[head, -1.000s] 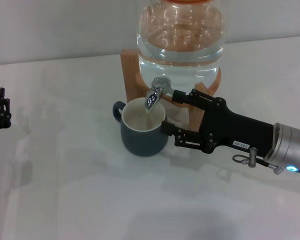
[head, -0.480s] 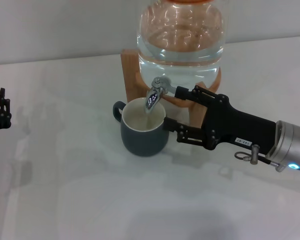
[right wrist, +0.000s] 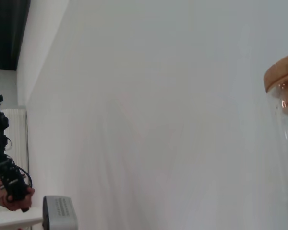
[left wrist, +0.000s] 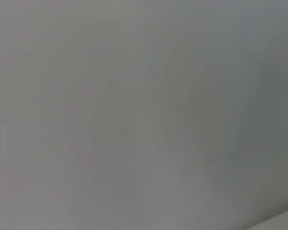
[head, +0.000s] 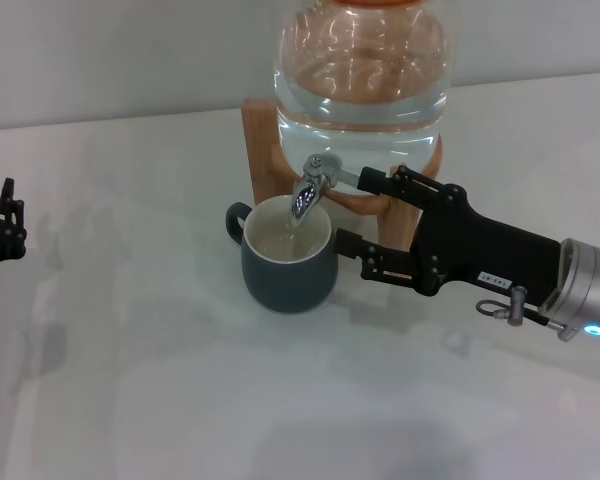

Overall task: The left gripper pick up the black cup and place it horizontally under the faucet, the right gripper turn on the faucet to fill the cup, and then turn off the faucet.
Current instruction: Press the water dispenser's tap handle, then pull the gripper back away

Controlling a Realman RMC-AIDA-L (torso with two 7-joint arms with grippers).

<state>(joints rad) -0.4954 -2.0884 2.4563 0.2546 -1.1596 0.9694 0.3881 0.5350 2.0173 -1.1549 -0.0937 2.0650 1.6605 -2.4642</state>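
Note:
The black cup (head: 285,268) stands upright on the white table, directly beneath the spout of the chrome faucet (head: 308,192), and pale liquid shows inside it. My right gripper (head: 354,209) is open just right of the cup. Its upper finger tip (head: 368,178) is at the end of the faucet's flat lever. The lower finger tip (head: 344,241) is a short gap away from the cup's side. At the far left edge of the head view is my left gripper (head: 4,218), parked well away from the cup. The left wrist view shows only a blank grey surface.
A large clear glass jar (head: 360,75) of water sits on a tan wooden stand (head: 263,150) behind the cup. The jar's wooden lid (right wrist: 284,76) shows in the right wrist view against a white wall. The white table (head: 180,400) spreads out in front.
My right gripper has drawn back to the right and slightly up. Its lower finger has moved off the cup's side. The cup and the left arm have not moved.

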